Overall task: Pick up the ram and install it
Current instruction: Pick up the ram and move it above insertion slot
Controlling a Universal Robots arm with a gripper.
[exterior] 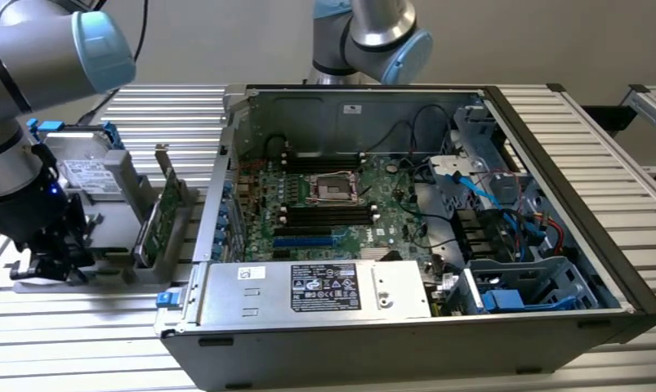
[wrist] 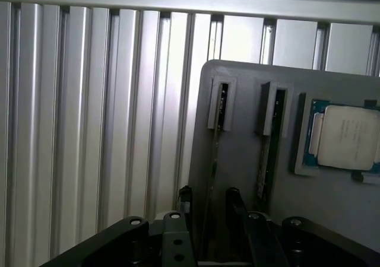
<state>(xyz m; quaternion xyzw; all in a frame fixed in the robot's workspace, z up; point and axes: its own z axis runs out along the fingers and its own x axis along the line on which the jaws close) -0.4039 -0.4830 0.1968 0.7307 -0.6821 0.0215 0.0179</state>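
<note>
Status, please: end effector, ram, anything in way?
End effector open, straddling ram. Ram on edge in holder slot. Second stick in neighbouring slot, apart.

The ram (wrist: 212, 154) is a thin green stick seen edge-on, standing upright on its long edge. Its near end sits between the spread fingertips of my gripper (wrist: 209, 191), and it runs straight ahead from there. A second ram stick (wrist: 265, 160) stands parallel, just outside one fingertip.

2 ram sticks (wrist: 263, 166), 1 CPU (wrist: 347, 136), 1 bracketed card (exterior: 158, 220), 1 PC case (exterior: 589, 310).
</note>
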